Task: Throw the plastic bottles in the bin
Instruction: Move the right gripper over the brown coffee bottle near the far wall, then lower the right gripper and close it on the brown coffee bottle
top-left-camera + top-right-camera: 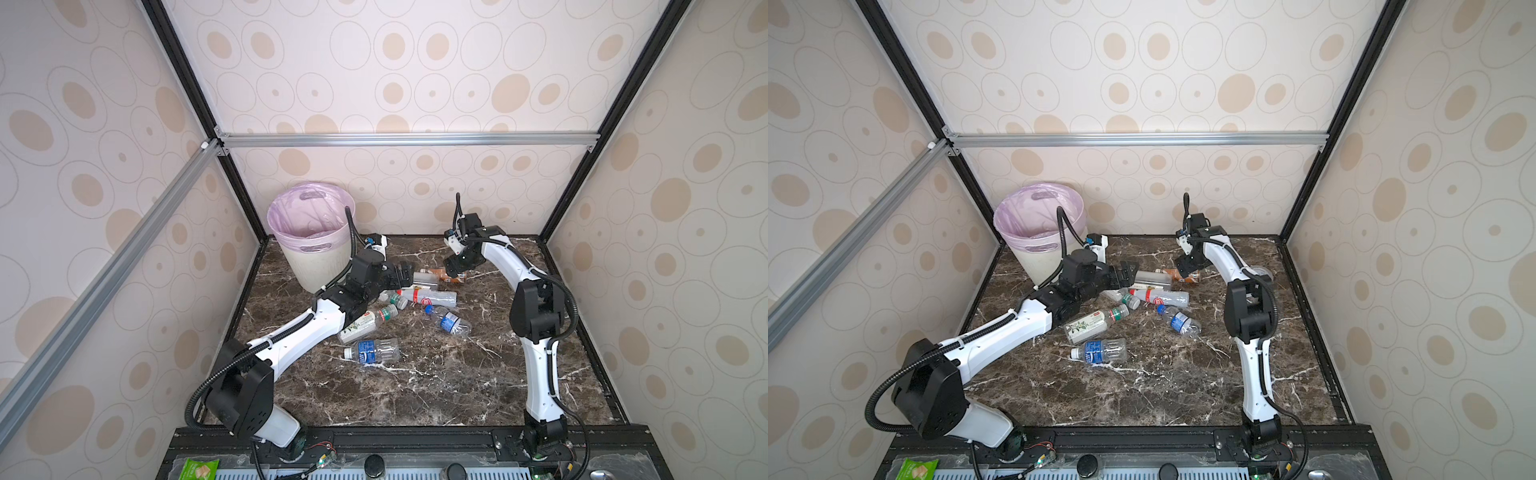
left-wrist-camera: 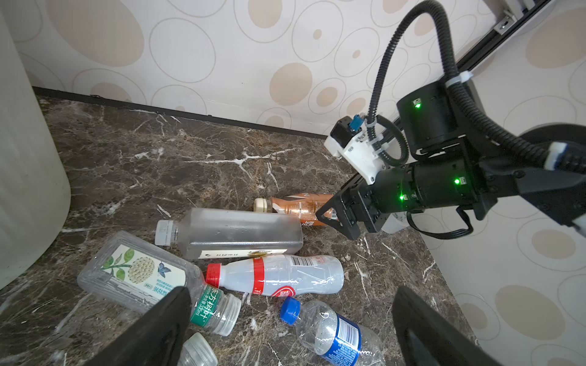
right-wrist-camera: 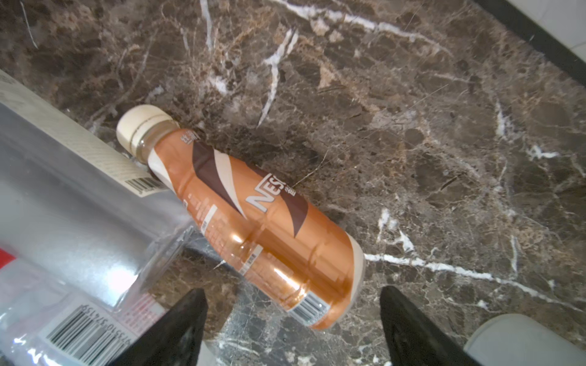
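- In both top views the bin [image 1: 311, 270] [image 1: 1038, 266] is standing in the far left corner of the table [image 1: 415, 386], and the plastic bottles are lying flat mid-table. The brown bottle [image 1: 437, 273] is lying with its long axis left to right and its cap pointing toward the bin side, under the right gripper [image 1: 453, 274].
- In the left wrist view the left gripper [image 2: 291, 290] is hanging over the red-capped bottle [image 2: 276, 275], jaws fully released and grasping nothing.
- In the right wrist view the right gripper [image 3: 291, 298] is holding its jaws spread. The brown bottle's base is sitting between the fingers [image 3: 190, 317] with no contact visible, and its neck is lying just beside the square clear bottle [image 3: 79, 221].
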`<action>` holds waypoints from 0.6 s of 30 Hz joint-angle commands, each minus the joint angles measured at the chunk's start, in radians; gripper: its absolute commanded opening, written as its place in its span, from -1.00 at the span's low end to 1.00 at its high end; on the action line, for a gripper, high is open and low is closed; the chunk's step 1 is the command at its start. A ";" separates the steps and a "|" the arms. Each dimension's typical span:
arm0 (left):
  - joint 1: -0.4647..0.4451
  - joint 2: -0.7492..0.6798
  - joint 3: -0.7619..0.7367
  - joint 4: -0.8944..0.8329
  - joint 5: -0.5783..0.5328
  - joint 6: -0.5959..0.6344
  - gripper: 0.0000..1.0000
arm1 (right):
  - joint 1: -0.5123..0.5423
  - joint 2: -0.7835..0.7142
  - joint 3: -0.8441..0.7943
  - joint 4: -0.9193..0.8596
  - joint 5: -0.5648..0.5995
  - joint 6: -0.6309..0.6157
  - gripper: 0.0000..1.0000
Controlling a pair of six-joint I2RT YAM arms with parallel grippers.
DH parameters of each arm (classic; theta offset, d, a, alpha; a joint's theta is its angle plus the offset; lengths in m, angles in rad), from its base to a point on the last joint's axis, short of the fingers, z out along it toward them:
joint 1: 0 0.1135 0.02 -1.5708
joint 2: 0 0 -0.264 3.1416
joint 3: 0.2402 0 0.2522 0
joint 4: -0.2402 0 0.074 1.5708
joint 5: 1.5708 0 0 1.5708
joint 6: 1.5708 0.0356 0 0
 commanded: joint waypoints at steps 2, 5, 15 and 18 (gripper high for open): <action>-0.008 0.034 0.026 0.014 0.008 -0.013 0.98 | 0.009 0.032 0.041 -0.057 -0.037 -0.068 0.71; -0.008 0.050 0.031 0.016 0.012 -0.013 0.98 | 0.011 0.050 0.042 -0.066 -0.047 -0.076 0.69; -0.008 0.075 0.030 0.025 0.021 -0.022 0.98 | 0.009 0.092 0.051 -0.079 -0.025 -0.076 0.59; -0.008 0.075 0.027 0.026 0.021 -0.025 0.98 | 0.009 0.096 0.045 -0.080 -0.027 -0.073 0.49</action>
